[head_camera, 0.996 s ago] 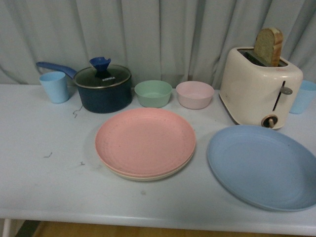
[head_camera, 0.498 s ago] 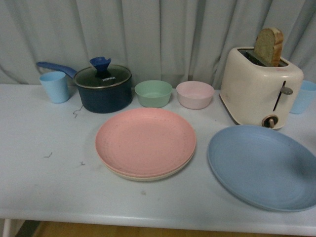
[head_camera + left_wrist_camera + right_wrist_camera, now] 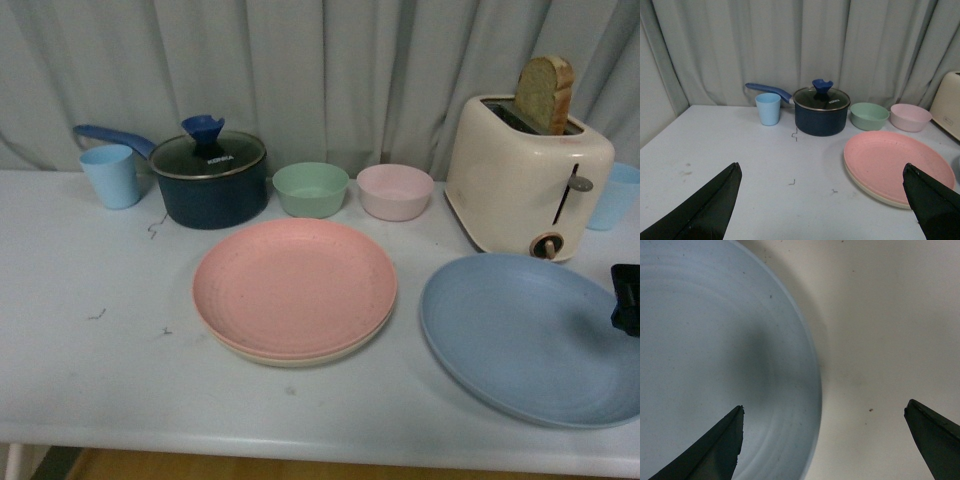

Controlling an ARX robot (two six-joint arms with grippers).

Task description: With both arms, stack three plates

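The pink plate [image 3: 295, 285] lies on the beige-cream plate [image 3: 300, 358], of which only the rim shows, at the table's middle. To their right the blue plate [image 3: 530, 335] lies alone. A black part of my right arm [image 3: 627, 298] shows at the right edge, over the blue plate's right side. In the right wrist view my right gripper [image 3: 824, 405] is open above the blue plate [image 3: 715, 340], its rim between the fingers. My left gripper [image 3: 821, 167] is open, held high and level, pointing toward the back of the table.
Along the back stand a light blue cup [image 3: 110, 175], a dark lidded pot [image 3: 210, 185], a green bowl [image 3: 311, 189], a pink bowl [image 3: 394, 191] and a cream toaster [image 3: 525, 175] holding bread. Another blue cup [image 3: 615, 195] is at the far right.
A black part of my right arm has come into the front view at the right edge, over the blue plate. The plates have not moved.
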